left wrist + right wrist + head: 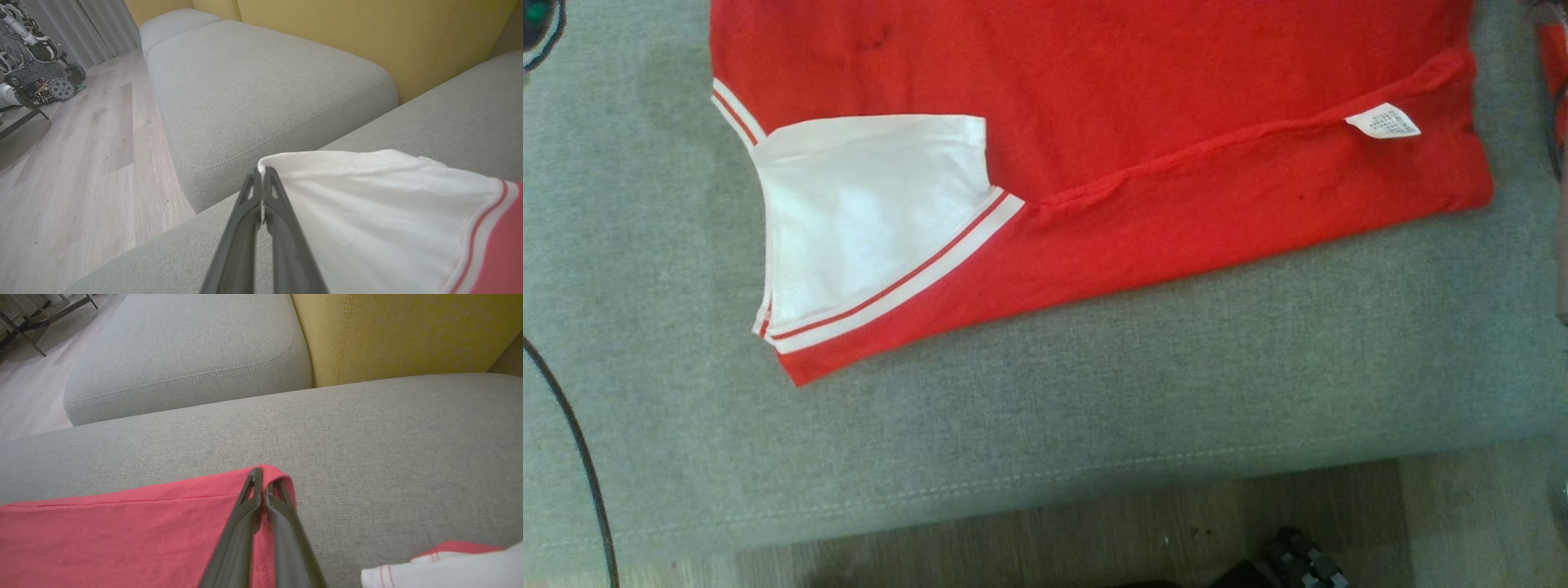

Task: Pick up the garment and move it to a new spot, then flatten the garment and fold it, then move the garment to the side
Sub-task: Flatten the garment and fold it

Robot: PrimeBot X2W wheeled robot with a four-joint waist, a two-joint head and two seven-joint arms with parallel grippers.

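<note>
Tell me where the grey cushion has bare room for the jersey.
Bare: the grey cushion between the jersey and the front seam, and left of the white panel. The neighbouring cushion, between yellow backrest and wooden floor, is bare. Crowded: the far strip, under the jersey.

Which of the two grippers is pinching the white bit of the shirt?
The left gripper: it is shut on the white panel of the garment, whereas the right gripper is shut on a red edge.

Grey fabric sofa cushion [1094, 408] w/ red jersey [1176, 188] lying across its far part: white panel [866, 204] twd left, small tag [1383, 121] twd right. Thin dark cable [580, 457] crosses cushion's left edge; wood floor [1421, 523] in front.
</note>
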